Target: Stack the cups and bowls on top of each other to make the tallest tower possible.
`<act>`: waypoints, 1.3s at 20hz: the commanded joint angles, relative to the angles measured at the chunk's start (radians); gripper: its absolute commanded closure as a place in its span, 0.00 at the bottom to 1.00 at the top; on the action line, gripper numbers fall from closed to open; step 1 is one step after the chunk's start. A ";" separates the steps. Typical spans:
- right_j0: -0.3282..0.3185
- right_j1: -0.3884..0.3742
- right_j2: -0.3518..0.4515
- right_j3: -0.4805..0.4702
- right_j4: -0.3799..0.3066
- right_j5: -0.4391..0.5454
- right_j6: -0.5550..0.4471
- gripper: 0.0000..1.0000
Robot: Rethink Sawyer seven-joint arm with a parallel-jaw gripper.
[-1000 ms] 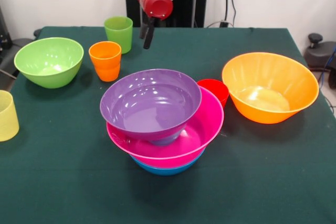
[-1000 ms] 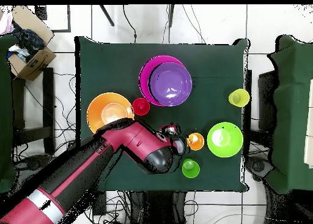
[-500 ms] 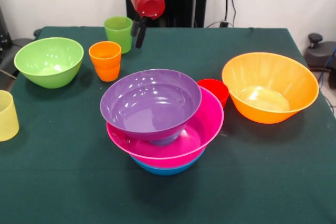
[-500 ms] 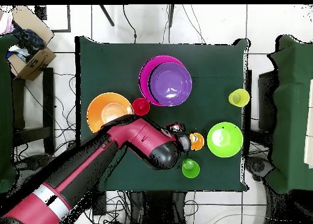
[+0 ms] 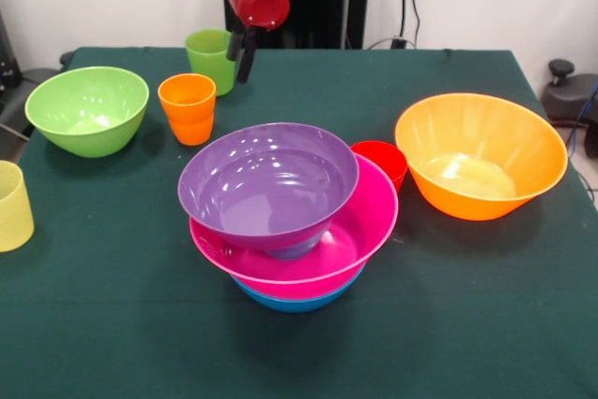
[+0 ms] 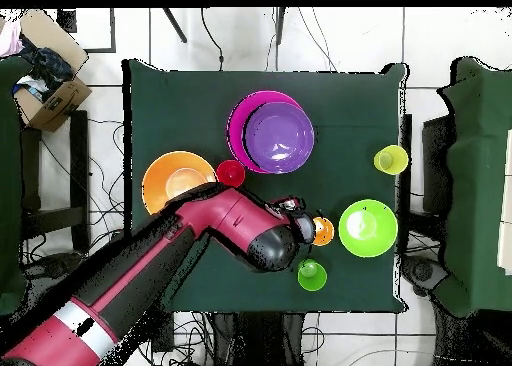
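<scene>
A: What carries everything?

B: A table (image 5: pixel 448 324) under a dark green cloth, square from overhead. Behind it in the front view stands a pale wall with cables hanging down; overhead, a white tiled floor (image 6: pixel 330 42) runs round it, strewn with wires, and a cardboard box (image 6: pixel 45 92) sits off one corner.

A: And the largest thing on it?

B: The red and black arm (image 6: pixel 150 272), reaching in from the robot's edge. Next is the tower (image 5: pixel 290 221) near the table's middle: the purple bowl (image 5: pixel 266 184) sits in the pink bowl (image 5: pixel 364 221), which rests in a blue bowl (image 5: pixel 294 304) showing only as a rim beneath.

A: The other bowls?

B: The orange bowl (image 5: pixel 481 156) stands alone towards one side edge, upright. The lime green bowl (image 5: pixel 86 109) stands near the opposite side edge.

A: The cups?

B: The red cup (image 5: pixel 383 161) is tucked just behind the pink bowl's rim, between the tower and the orange bowl. The orange cup (image 5: pixel 187 107) stands beside the lime green bowl, the green cup (image 5: pixel 211 58) near the robot's edge, and the pale yellow cup (image 5: pixel 11 205) at the side edge, partly cut off.

A: The gripper?

B: The gripper (image 5: pixel 240 53) hangs above the cloth just beside the green cup, holding nothing; its two dark fingers stand wide apart.
</scene>
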 commanded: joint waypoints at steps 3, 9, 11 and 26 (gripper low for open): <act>-0.008 -0.048 0.231 -0.071 -0.076 -0.038 -0.317 0.00; -0.015 -0.110 0.285 -0.045 -0.094 -0.006 -0.431 0.00; -0.013 -0.115 0.291 -0.043 -0.109 -0.008 -0.441 0.00; 0.002 -0.163 0.339 -0.019 -0.173 -0.027 -0.541 0.00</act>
